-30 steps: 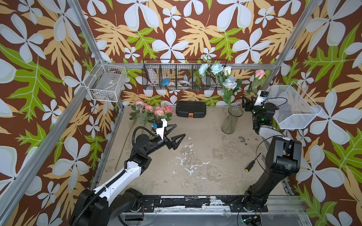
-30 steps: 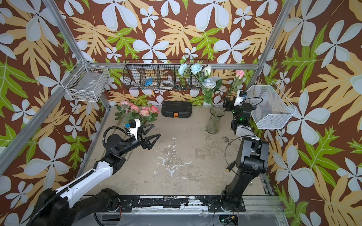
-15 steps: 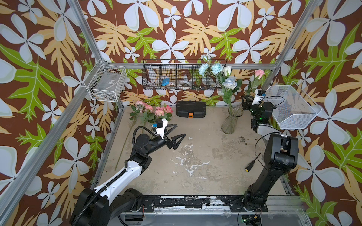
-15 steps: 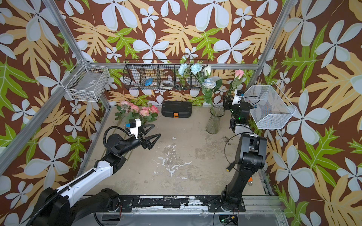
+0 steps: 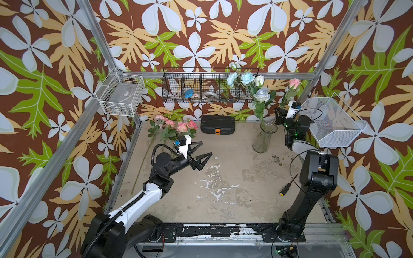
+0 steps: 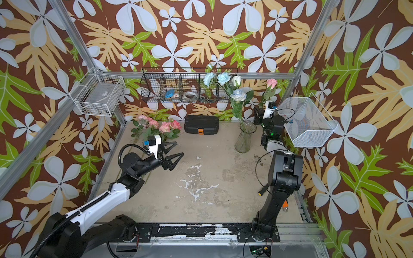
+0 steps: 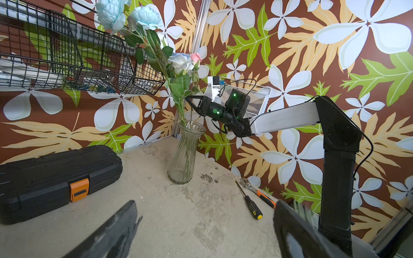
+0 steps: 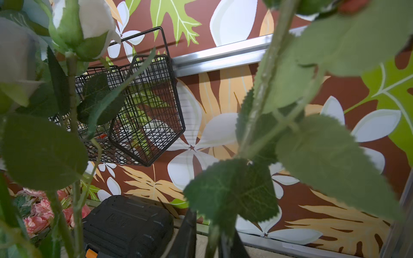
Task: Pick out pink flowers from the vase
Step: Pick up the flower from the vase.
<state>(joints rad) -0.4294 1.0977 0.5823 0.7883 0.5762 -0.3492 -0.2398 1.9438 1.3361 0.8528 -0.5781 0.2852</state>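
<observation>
Pink rose (image 5: 294, 83) stem not yet pinched in nearly closed right end effector (image 7: 190, 99).

the clear ribbed vase (image 5: 262, 140) stands upright at the back right, one pink rose (image 5: 294, 83) leans tall beside its rim with the stem between my right fingers (image 8: 188, 236), and the other pink flowers (image 5: 176, 127) lie heaped at the back left.

In the right wrist view, blurred leaves (image 8: 232, 192) cover most of the right gripper (image 8: 210, 227). Its dark fingers (image 8: 187, 234) are cut off by the edge, so whether they pinch the stem of the pink rose (image 8: 268, 67) cannot be told. The left gripper (image 7: 205, 203) shows only blurred, cropped fingers (image 7: 116, 230). The contents of the far black wire basket (image 5: 201, 89) are too small to name.
</observation>
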